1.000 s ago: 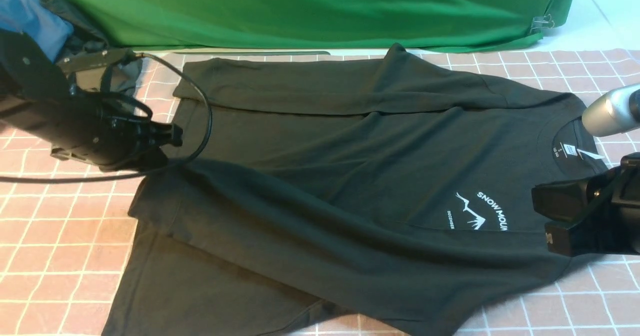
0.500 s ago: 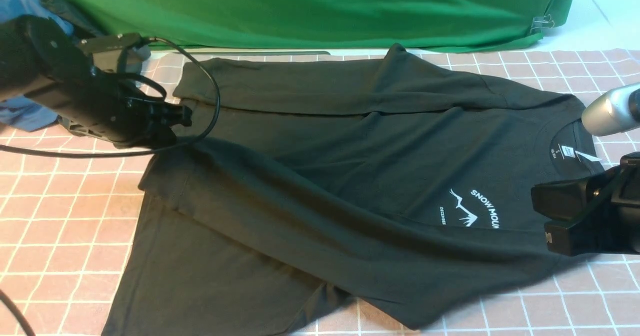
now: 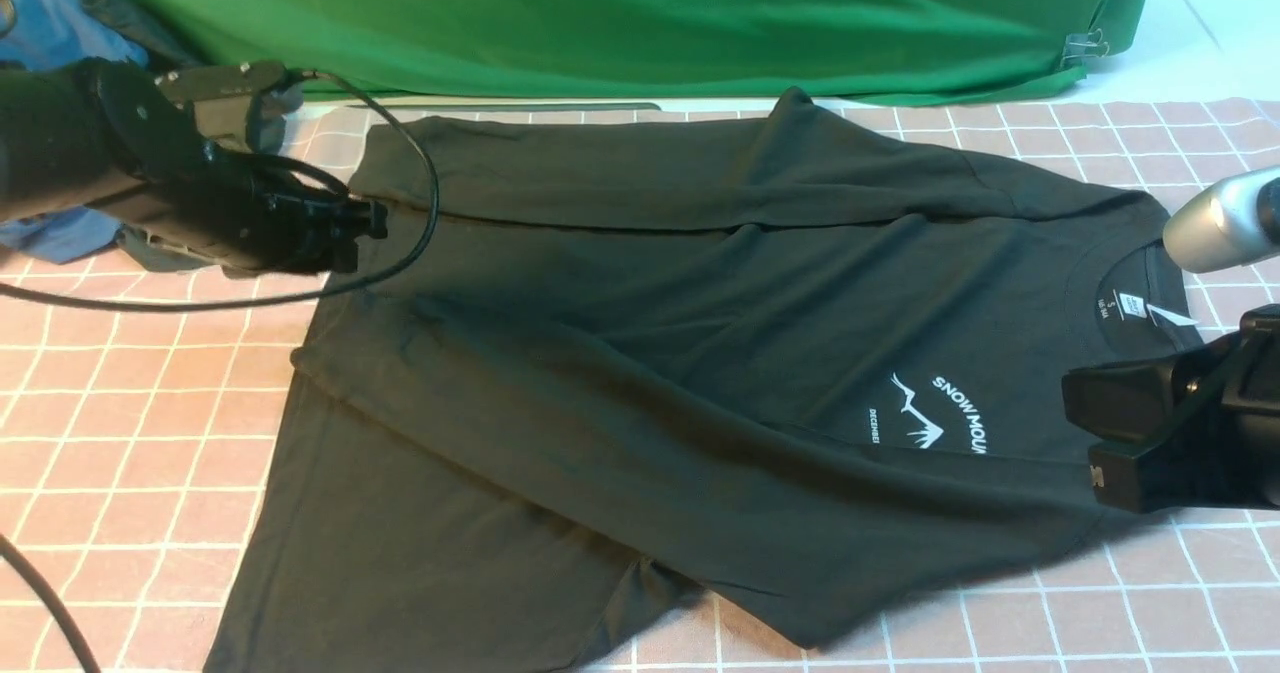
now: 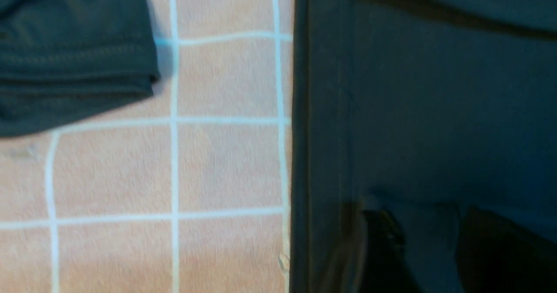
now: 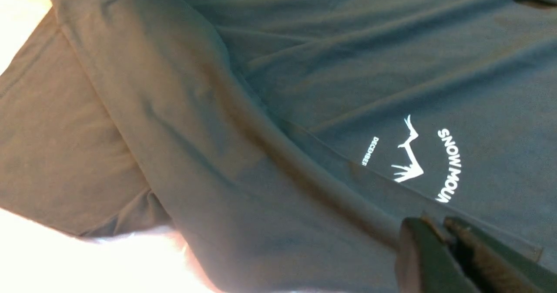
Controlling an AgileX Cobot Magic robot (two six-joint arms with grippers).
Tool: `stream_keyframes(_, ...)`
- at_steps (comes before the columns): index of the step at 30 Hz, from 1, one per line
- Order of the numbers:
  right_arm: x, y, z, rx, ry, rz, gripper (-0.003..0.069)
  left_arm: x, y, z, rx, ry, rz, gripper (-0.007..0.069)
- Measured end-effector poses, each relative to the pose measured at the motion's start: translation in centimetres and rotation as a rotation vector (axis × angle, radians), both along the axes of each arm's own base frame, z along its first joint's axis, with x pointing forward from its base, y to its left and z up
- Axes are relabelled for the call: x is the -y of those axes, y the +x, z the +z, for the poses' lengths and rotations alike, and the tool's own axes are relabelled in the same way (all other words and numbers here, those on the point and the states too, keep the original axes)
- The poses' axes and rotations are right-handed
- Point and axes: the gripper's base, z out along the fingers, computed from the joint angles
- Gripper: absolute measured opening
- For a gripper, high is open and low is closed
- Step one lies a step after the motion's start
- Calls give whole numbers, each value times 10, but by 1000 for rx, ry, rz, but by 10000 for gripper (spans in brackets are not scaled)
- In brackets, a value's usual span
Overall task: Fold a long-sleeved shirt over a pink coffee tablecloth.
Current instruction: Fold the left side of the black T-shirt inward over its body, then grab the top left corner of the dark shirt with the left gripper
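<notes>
Front view shows one long-sleeved shirt point(image 3: 650, 353) on one tablecloth point(image 3: 130, 433).

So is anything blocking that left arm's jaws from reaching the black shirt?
Nothing visible. The left gripper sits right at the long-sleeved shirt's edge, jaws apart over the fabric; only its own black cable loops across that corner.
</notes>
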Motion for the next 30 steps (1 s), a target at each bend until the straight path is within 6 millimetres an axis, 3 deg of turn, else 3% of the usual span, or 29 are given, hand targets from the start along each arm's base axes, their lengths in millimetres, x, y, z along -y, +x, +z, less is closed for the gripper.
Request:
stream_keyframes(5, 0, 0, 0, -6, -3, 0, 91, -1, 18, 29, 83, -106, 136, 448)
stream_keyframes(8, 0, -1, -1, -9, -6, -1, 91, -2, 36, 48, 123, -151, 190, 444)
stream_keyframes(12, 0, -1, -1, -13, -8, -1, 91, -2, 63, 55, 81, -193, 229, 434)
stream_keyframes(18, 1, -1, -2, -19, -10, -2, 91, -5, 101, 23, 0, -181, 277, 424)
stream_keyframes(20, 1, -1, -2, -20, -11, -2, 91, -7, 105, 20, 3, -167, 284, 425)
stream_keyframes(30, 1, -1, -2, -21, -12, -2, 91, -12, 133, -36, 22, -118, 297, 425)
